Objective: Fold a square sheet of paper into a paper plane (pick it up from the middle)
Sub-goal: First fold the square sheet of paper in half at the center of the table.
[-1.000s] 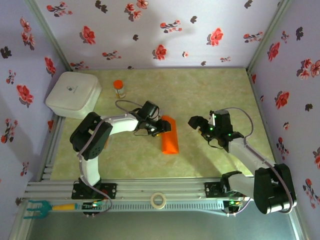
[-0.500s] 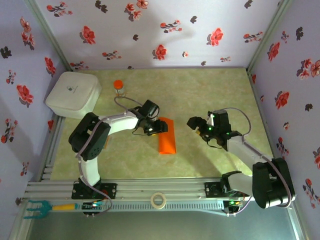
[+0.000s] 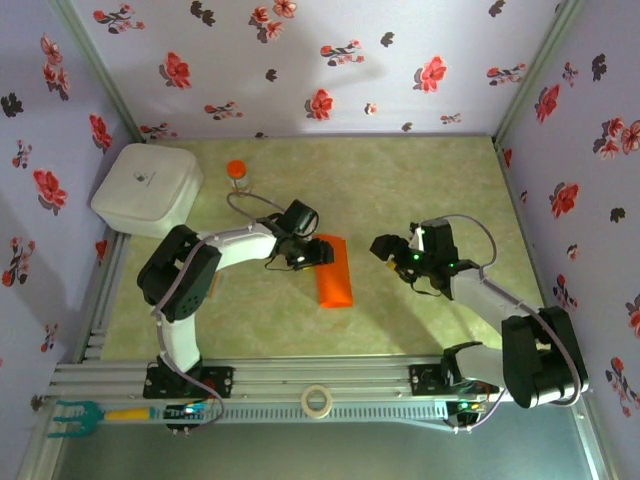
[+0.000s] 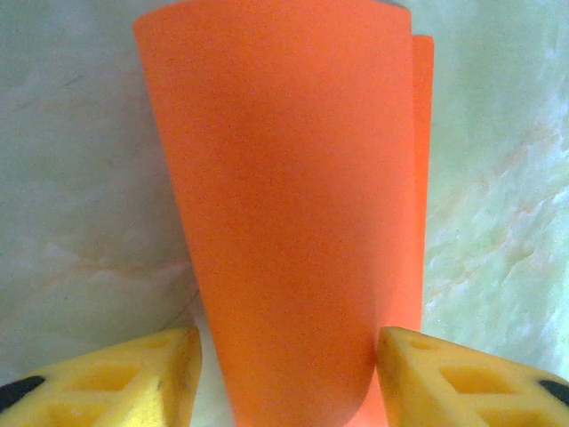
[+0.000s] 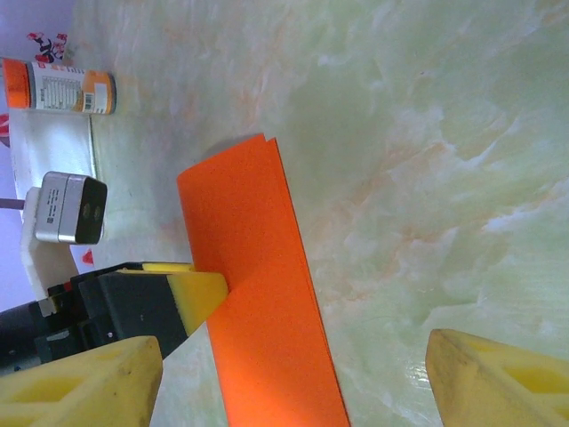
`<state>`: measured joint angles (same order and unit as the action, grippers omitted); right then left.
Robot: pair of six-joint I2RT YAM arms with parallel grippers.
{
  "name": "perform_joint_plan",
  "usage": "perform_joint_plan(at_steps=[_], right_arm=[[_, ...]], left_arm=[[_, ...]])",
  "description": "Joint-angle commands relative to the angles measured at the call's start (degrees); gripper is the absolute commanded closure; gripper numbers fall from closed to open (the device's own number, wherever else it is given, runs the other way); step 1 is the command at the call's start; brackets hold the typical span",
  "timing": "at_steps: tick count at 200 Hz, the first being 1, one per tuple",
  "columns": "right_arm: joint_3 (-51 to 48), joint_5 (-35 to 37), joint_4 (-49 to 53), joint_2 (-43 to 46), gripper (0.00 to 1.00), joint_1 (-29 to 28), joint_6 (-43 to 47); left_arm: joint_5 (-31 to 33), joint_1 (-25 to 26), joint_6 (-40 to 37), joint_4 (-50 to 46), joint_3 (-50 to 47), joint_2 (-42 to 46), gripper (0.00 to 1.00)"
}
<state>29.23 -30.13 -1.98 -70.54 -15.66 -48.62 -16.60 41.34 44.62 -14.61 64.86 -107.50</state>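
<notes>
The left gripper (image 4: 286,356) straddles the folded orange paper (image 3: 335,272) with jaws apart, pinning its end for creasing, while the right gripper (image 3: 390,250) waits nearby, also spread.

At frame centre the square sheet of paper (image 3: 335,273) lies between my left gripper (image 3: 322,253) and right gripper (image 3: 384,247).

The square sheet of paper (image 3: 335,272) is plain bright orange. The table (image 3: 400,180) is pale green, marbled with cream veins. The walls (image 3: 300,60) are lilac with red and dark flowers. The bottle (image 3: 238,177) has an orange cap (its label white). The fingertips (image 4: 116,378) are yellow, and the box (image 3: 147,188) is white.
</notes>
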Motion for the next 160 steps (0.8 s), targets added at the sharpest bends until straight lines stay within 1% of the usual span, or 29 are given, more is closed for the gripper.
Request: perform_joint_plan(at_steps=[1,11,38,56,71,130,160], right_arm=[[2.0,-2.0,-0.9,-1.1,0.21,-0.8,0.3],[2.3,-2.1,-0.7,-1.6,0.21,-0.9,0.4],[2.2,-1.8,-0.7,-2.0,0.21,-1.2,0.3],[2.3,-1.8,-0.7,-2.2,0.21,-1.3,0.4],[2.5,-2.0,-0.6,-2.4,0.21,-1.5,0.5],[3.1,-2.2,-0.2,-4.0,0.21,-1.9,0.6],[3.6,-2.5,-0.3,-4.8,0.21,-2.5,0.8]], left_arm=[[2.1,0.0,0.3,-0.4,-0.7,1.2,0.43],[2.2,0.1,0.0,-0.7,-0.6,1.0,0.44],[3.2,0.0,-0.2,-1.3,-0.8,1.0,0.48],[2.4,0.1,-1.7,-1.9,0.1,0.0,0.48],[1.6,0.1,-3.7,-4.3,1.8,-1.7,0.47],[2.4,0.2,-8.6,-9.3,4.4,-5.0,0.44],[4.3,0.3,-10.4,-12.8,6.5,-6.6,0.44]])
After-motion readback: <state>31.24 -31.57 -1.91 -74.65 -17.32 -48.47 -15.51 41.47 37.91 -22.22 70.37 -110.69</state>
